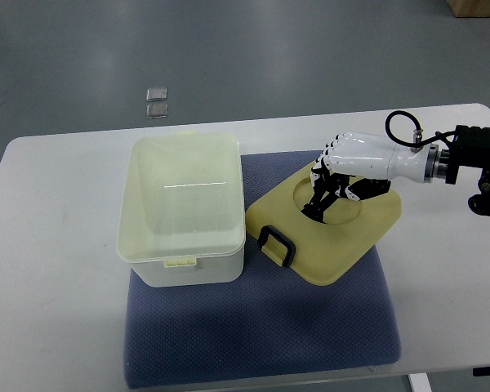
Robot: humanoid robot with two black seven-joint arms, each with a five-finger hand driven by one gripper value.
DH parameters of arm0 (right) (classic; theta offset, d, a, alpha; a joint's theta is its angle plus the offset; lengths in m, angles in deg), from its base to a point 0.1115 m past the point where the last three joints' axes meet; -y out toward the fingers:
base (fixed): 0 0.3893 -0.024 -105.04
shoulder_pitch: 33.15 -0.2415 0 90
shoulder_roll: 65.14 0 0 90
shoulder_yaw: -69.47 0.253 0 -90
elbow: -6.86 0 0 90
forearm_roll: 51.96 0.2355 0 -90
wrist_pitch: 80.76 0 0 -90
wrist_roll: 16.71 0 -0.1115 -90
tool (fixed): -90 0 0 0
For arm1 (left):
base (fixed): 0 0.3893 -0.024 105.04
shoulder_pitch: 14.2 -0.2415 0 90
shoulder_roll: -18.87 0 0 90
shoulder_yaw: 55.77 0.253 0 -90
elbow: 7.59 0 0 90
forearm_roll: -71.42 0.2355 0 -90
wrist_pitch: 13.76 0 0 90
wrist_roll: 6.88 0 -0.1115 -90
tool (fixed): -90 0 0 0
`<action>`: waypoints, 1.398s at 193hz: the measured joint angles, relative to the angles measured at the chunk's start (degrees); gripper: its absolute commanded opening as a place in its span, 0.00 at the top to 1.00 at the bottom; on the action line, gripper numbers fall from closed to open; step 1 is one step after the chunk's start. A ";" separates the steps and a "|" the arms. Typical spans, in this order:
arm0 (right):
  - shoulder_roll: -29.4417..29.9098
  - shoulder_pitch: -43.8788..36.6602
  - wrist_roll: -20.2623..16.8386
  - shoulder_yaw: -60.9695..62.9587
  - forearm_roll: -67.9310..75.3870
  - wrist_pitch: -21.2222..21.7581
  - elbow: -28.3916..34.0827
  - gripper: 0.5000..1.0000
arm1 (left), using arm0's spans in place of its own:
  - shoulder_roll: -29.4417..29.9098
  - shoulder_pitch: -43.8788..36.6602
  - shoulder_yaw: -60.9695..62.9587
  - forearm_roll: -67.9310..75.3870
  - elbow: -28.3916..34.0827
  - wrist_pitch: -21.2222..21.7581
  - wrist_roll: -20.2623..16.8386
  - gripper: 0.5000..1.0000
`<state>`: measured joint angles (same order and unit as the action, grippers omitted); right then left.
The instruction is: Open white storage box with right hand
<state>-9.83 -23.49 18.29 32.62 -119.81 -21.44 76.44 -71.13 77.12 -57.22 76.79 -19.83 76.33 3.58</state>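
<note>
Top view: sitting open on a blue mat (pixel 253 343) on the white bench (pixel 57 245), the white storage box (pixel 184 208), empty inside. Held just above the mat, right of it, the lid (pixel 327 233), black handle (pixel 276 243) pointing down-left. Reaching in from the right, the right robot hand (pixel 335 175), fingers curling down onto the lid's round dip, looking like gripping it. Opening looking done; only lowering the lid onto the mat and letting go left. No left hand showing.

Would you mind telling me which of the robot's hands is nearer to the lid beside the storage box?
Right. The right hand holds the lid; the left hand is out of view.
</note>
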 measured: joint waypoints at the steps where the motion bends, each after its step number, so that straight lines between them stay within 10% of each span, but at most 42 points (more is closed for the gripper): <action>1: 0.04 0.06 0.00 0.00 0.02 0.00 0.00 1.00 | 0.00 0.00 0.00 0.00 0.00 0.00 0.00 0.00; 29: 1.02 1.95 0.00 0.18 0.89 -0.02 -0.01 1.00 | 0.00 0.00 0.00 0.00 0.22 0.00 0.00 0.00; 40: 1.37 2.90 0.00 0.67 1.71 -0.07 -0.04 0.58 | 0.00 0.00 0.02 0.00 0.27 0.00 0.00 0.00; 62: 1.53 4.08 0.00 1.50 2.65 -0.07 -0.06 0.15 | 0.00 0.00 0.04 0.00 0.27 0.01 0.00 0.00; 149: -4.32 1.52 0.00 1.67 2.84 1.93 0.00 0.14 | 0.00 0.01 0.05 0.00 0.21 0.01 0.00 0.00; 215: -13.19 -2.86 0.00 18.78 14.10 19.91 -2.65 0.14 | 0.00 0.00 0.20 0.00 -0.03 0.00 0.00 0.00; 270: -6.12 6.17 -1.99 44.79 46.95 31.07 -10.10 0.14 | 0.00 0.00 0.17 0.00 -0.07 0.01 0.00 0.00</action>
<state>-15.96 -17.32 16.29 77.41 -72.86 9.63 66.34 -71.13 77.12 -57.04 76.78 -19.90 76.33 3.58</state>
